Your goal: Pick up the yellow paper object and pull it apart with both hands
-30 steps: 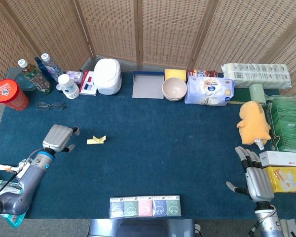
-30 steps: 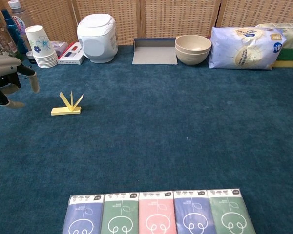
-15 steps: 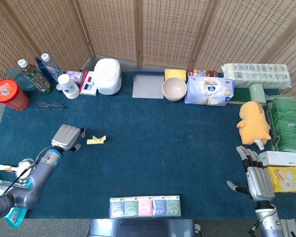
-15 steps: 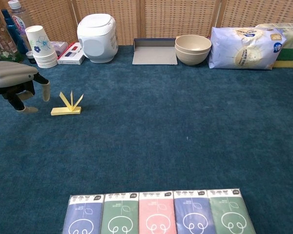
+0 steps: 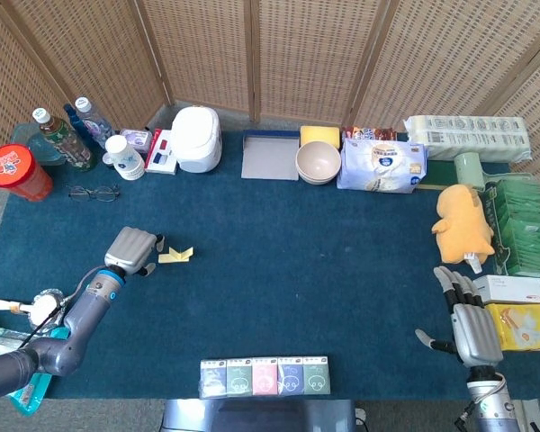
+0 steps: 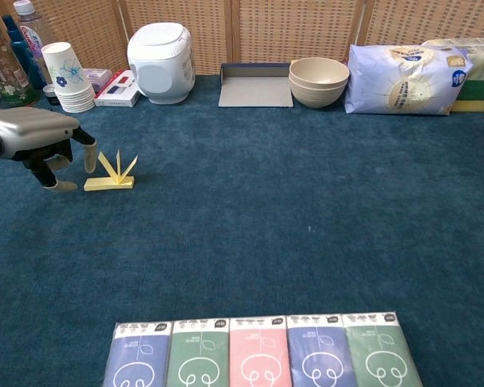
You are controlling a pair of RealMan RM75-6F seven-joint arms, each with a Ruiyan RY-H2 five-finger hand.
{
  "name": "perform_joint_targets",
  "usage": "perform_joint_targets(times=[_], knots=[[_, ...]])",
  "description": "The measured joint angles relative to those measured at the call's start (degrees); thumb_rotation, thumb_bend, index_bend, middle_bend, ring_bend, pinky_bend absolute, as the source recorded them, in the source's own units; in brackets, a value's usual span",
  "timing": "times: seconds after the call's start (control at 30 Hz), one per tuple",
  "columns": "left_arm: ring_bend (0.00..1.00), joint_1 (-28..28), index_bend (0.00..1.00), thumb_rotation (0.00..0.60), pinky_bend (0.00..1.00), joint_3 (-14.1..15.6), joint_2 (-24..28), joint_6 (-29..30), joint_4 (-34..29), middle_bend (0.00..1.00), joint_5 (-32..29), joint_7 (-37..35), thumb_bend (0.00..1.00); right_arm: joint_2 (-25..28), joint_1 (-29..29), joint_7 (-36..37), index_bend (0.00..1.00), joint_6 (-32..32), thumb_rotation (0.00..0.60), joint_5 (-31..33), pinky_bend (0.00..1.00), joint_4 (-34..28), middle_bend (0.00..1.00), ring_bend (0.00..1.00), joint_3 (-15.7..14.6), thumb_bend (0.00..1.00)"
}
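Note:
A small folded yellow paper object [image 5: 176, 256] [image 6: 113, 173] lies on the blue cloth at the left, its flaps sticking up. My left hand [image 5: 133, 249] [image 6: 40, 141] hovers just to its left, palm down, fingers curled downward and apart, holding nothing; its fingertips [image 6: 89, 161] come close to the paper without clearly touching it. My right hand [image 5: 469, 321] rests far off at the table's right front, fingers spread and empty, seen only in the head view.
Along the back stand bottles [image 5: 65, 137], paper cups [image 6: 65, 76], a white rice cooker [image 6: 160, 51], a grey tray [image 6: 255, 84], bowls [image 6: 318, 81] and a tissue pack [image 6: 405, 78]. Glasses [image 5: 94, 192] lie behind the left hand. Several coloured packets [image 6: 258, 351] line the front edge. A yellow plush toy [image 5: 464, 223] sits right.
My left hand has moved steadily rightward toward the yellow paper object, closing most of the gap. The paper and the right hand have not moved.

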Motion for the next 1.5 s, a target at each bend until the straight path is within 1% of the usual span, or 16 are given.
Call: perform_joint_targets(times=[0.33,1.23,1.37,1.5], knots=[[0.91,-1.38,0.42,0.6,0.8,0.12,-1.85,-0.35,1.76,0.87,-0.97,0.41,0.28,0.22,0.05,-0.21,0.0,0.04,0.6,0.28,0.0,-0.3,0.04,0.0,0.1,0.15],[0.91,-2.65,0.42,0.6,0.8,1.16,-3.07,-0.8,2.62,0.87,-3.13,1.28,0.28,0.17,0.09,0.16,0.0,-0.17,0.6,0.94,0.0,0.02,0.04,0.0,0.15,0.15],[0.91,-2.77,0.44,0.6,0.8,1.28,-3.17,-0.67,2.71,0.87,-3.28,1.46,0.28,0.18,0.01,0.15,0.0,-0.04,0.6,0.92,0.0,-0.04,0.04,0.0,0.11,0.15],[0.91,-2.84,0.48,0.6,0.8,1.29,-3.21,-0.39,2.76,0.87,-3.4,1.55,0.29,0.22,-0.08,0.21,0.0,0.06,0.6,0.92,0.0,-0.15,0.04,0.0,0.05,0.15]])
